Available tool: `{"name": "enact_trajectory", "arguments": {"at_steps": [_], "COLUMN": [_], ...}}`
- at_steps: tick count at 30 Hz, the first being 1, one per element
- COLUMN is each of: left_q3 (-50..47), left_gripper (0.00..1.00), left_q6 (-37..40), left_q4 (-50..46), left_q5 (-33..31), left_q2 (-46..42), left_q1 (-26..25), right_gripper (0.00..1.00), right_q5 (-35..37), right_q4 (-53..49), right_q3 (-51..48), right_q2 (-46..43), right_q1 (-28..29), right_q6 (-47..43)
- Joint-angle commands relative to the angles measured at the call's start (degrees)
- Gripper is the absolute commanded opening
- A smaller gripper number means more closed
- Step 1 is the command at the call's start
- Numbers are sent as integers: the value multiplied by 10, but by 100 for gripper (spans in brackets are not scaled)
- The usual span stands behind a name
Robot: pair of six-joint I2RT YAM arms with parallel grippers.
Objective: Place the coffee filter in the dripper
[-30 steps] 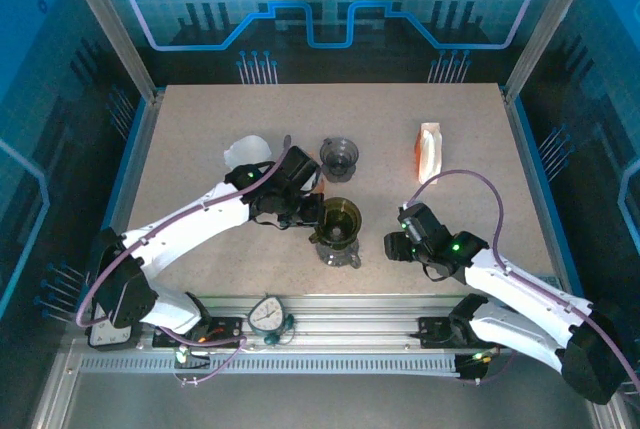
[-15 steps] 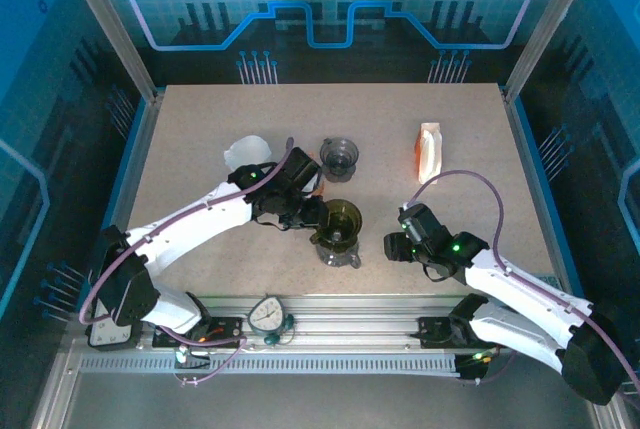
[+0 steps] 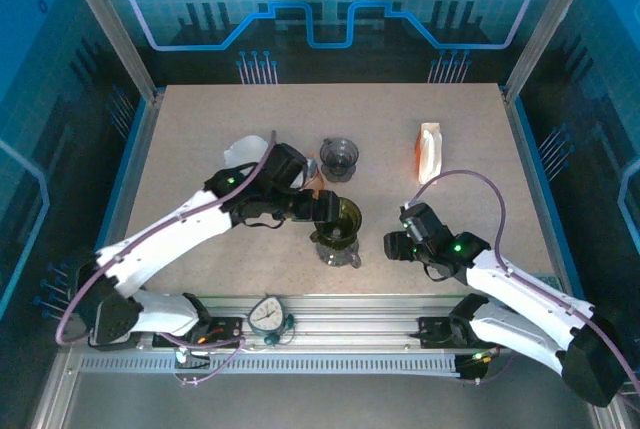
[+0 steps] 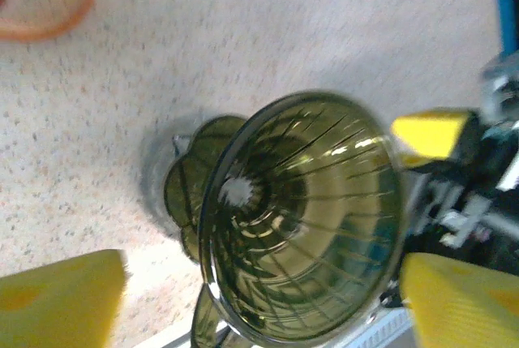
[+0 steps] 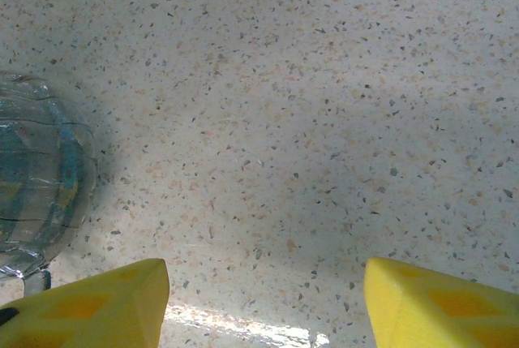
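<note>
Right gripper [image 3: 391, 246]: jaws standing apart on nothing, hovering low over the bare table [image 3: 450, 109] just right of the dripper, probably keeping clear.
Dripper [image 3: 339, 223]: green ribbed cone, sitting upright mid-table and showing no paper inside.
Left gripper [image 3: 326, 211]: jaws spread wide, straddling the dripper and gripping nothing.
Farther back: a clear glass cup [image 3: 340, 155] is standing. The white coffee filter [image 3: 244, 152] is lying beyond the left arm, not yet placed. An orange-and-white packet [image 3: 430, 149] is lying to the right.

No legible text, label, brand or number anywhere
</note>
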Motion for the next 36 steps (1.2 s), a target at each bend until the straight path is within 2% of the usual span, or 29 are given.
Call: {"name": "enact_trajectory", "arguments": {"at_steps": [1, 10, 16, 21, 24, 29, 36], "left_q3": [-40, -213, -277, -311, -318, -325, -334], "left_gripper": [99, 99, 99, 99, 99, 99, 99], "left_q6": [3, -28, -42, -51, -50, -49, -48], "left_q4": [39, 150, 167, 191, 194, 198, 206], "left_q5": [-47, -126, -153, -150, -149, -148, -144], "left_q2": [-60, -201, -231, -244, -243, -242, -240], "left_q1": [6, 8, 9, 9, 9, 12, 18], "right_gripper": [66, 67, 67, 68, 65, 50, 45], "right_q5": [-8, -30, -23, -33, -23, -15, 11], "right_q4": [6, 38, 47, 63, 52, 47, 54], "right_q3": [12, 109, 199, 267, 306, 350, 403], "right_q2": [-1, 66, 143, 209, 259, 327, 391], "right_q1": [-25, -109, -176, -222, -243, -271, -278], "right_q6": [1, -45, -55, -71, -97, -96, -62]}}
